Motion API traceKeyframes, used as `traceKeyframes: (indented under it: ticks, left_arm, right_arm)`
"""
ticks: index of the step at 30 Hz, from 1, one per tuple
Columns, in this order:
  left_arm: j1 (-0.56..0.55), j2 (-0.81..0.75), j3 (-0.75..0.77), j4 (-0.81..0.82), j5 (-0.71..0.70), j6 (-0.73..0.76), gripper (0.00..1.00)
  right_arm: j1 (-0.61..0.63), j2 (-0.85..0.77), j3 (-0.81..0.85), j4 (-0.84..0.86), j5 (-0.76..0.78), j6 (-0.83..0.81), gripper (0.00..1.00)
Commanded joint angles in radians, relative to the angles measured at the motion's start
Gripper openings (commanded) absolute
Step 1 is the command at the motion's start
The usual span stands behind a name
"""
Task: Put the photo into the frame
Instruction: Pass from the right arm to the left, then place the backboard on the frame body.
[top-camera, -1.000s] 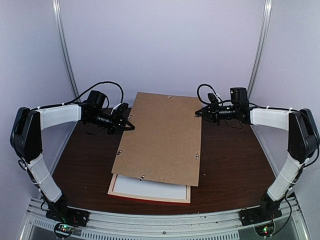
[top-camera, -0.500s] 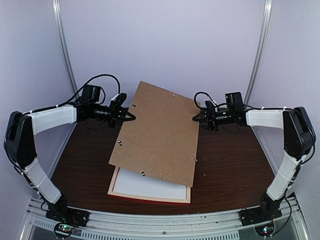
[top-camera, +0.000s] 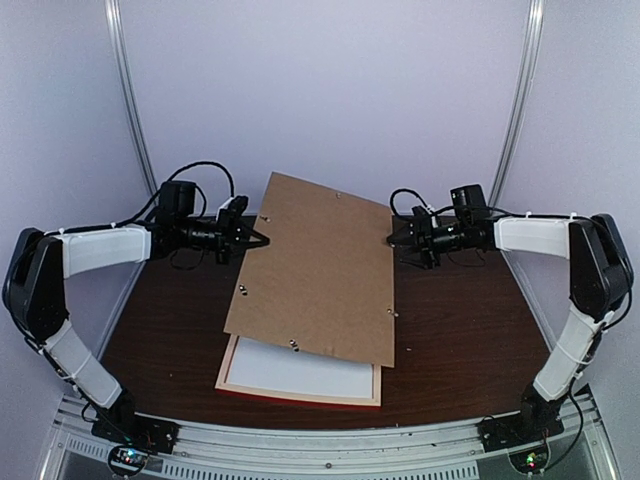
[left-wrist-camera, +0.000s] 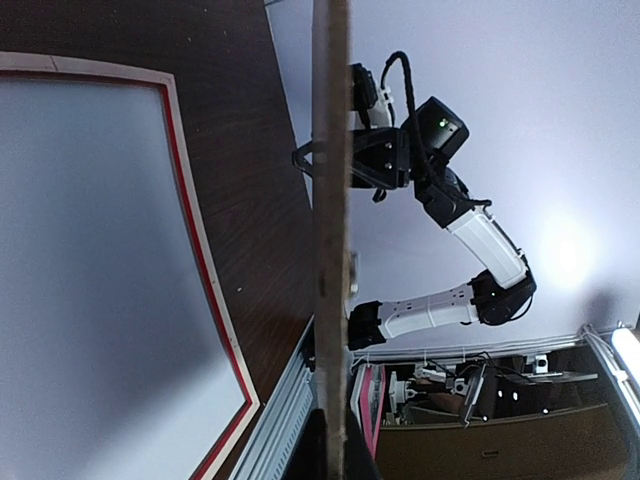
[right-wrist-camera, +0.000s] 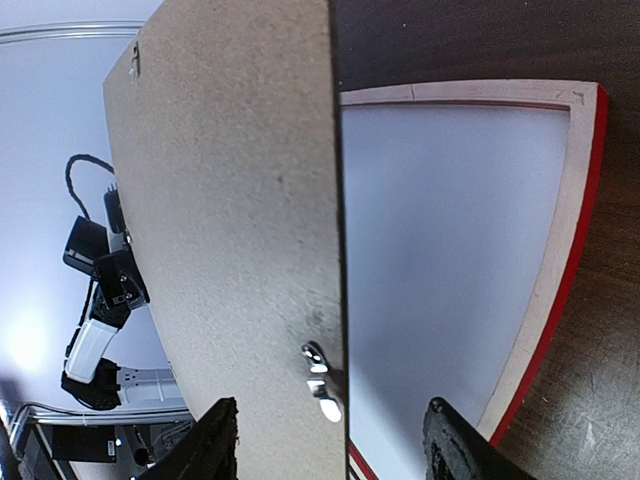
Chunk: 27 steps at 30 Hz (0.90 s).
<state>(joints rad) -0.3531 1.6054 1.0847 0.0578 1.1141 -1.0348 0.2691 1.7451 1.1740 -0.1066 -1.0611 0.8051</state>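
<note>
Under the tilted backing board (top-camera: 315, 270), most of the frame (top-camera: 300, 393) hidden

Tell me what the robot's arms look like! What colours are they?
Both match: the left arm and right arm have white shells with black joints between them. Each ends in black fingers, with looping black cables near the wrist. Small green lights glow at the bases.
</note>
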Motion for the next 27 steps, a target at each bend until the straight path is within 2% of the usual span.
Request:
traceKeyframes:
  ticks: [1, 8, 14, 19, 22, 24, 27]
  left_arm:
    - [0.019, -0.049, -0.042, 0.219, 0.026, -0.091, 0.00]
    - [0.029, -0.027, -0.085, 0.357, 0.012, -0.190, 0.00]
    - [0.029, 0.016, -0.111, 0.547, 0.009, -0.314, 0.00]
    - [0.030, 0.032, -0.122, 0.562, 0.006, -0.322, 0.00]
    - [0.031, 0.022, -0.093, 0.388, 0.016, -0.236, 0.00]
    - [0.031, 0.001, -0.050, 0.161, 0.013, -0.102, 0.00]
    - [0.036, -0.033, 0.046, -0.251, -0.030, 0.185, 0.00]
  right_arm:
    - [-0.010, -0.051, 0.024, -0.089, 0.043, -0.077, 0.64]
    - [0.010, -0.097, -0.049, -0.005, 0.033, -0.032, 0.69]
    - [0.051, -0.080, -0.082, 0.054, 0.024, -0.009, 0.69]
    - [0.058, -0.074, -0.106, 0.105, 0.014, 0.024, 0.69]
    - [0.055, -0.082, -0.105, 0.091, 0.021, 0.000, 0.68]
    - [0.053, -0.089, -0.105, 0.060, 0.030, -0.023, 0.67]
    - [0.044, -0.098, -0.105, 0.002, 0.054, -0.066, 0.67]
